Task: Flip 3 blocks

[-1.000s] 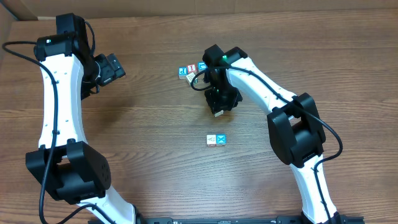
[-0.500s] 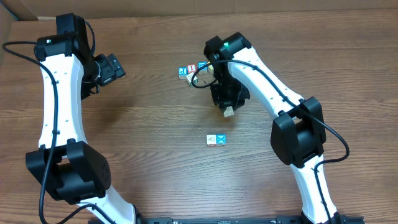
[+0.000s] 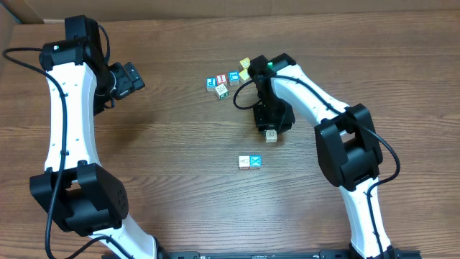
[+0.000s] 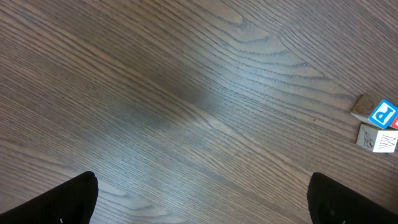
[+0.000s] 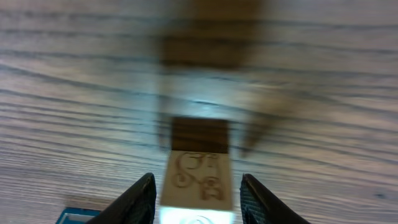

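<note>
The right wrist view is blurred. The cream block (image 5: 199,180) bears a curly mark I cannot read, and its lower edge is cut off, as is a blue corner (image 5: 74,216) at bottom left. The right claw (image 5: 199,193) stands astride this block with a thin gap at each finger, so it is released, not gripping.

From overhead that block shows just at the claw's tip, near the other two: a second cream block (image 3: 244,162) touching the blue X block (image 3: 256,161). That makes three.

Farther back, a cluster of cubes (image 3: 222,91) sits beside the right arm. There are roughly six, too small to count surely. The blue P cube (image 4: 384,115) is among them.

The left claw (image 4: 202,202) is spread wide, holding nothing, with only its two dark tips in view. The counter (image 3: 165,158) is brown wood grain.
</note>
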`<state>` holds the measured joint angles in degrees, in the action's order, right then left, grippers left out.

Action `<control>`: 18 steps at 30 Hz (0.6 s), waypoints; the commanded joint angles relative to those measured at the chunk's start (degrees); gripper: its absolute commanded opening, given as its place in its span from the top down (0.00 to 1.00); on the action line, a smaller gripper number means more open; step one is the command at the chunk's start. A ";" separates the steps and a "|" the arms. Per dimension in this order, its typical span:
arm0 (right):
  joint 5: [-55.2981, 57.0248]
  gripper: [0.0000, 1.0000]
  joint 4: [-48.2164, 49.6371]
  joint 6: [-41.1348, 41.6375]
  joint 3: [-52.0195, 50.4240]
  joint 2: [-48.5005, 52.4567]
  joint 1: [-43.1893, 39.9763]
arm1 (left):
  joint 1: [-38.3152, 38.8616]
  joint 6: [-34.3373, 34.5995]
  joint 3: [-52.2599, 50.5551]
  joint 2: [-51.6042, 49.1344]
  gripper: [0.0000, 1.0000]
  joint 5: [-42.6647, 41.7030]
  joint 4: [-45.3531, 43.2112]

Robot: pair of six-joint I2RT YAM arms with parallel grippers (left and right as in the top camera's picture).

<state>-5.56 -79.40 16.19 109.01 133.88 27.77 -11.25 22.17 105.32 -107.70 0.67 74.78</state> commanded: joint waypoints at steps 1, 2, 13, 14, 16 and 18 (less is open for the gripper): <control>0.37 0.58 -1.27 -0.52 2.86 -1.42 -1.09 | 0.39 0.13 1.29 -0.42 0.00 -0.24 -0.04; 0.37 0.59 -2.21 -0.50 4.33 -1.53 -1.31 | 0.39 0.15 1.29 -0.42 0.00 -0.24 -0.07; 0.39 0.50 -5.64 2.10 3.34 -2.10 -0.87 | 0.39 0.13 1.29 -0.42 0.00 -0.24 -0.07; 0.42 0.50 -4.74 2.10 2.19 -2.10 -0.68 | 0.39 0.13 1.29 -0.42 0.00 -0.24 -0.04; 0.42 0.50 -3.04 2.10 0.44 -2.10 -0.37 | 0.39 0.13 1.29 -0.42 0.00 -0.24 -0.07; 0.39 0.55 -1.40 2.10 -0.74 -2.10 -0.35 | 0.39 0.15 1.29 -0.42 0.00 -0.24 -0.07</control>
<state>-5.54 -81.97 17.76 109.97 133.84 26.85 -11.25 22.17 105.32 -107.70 0.67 74.78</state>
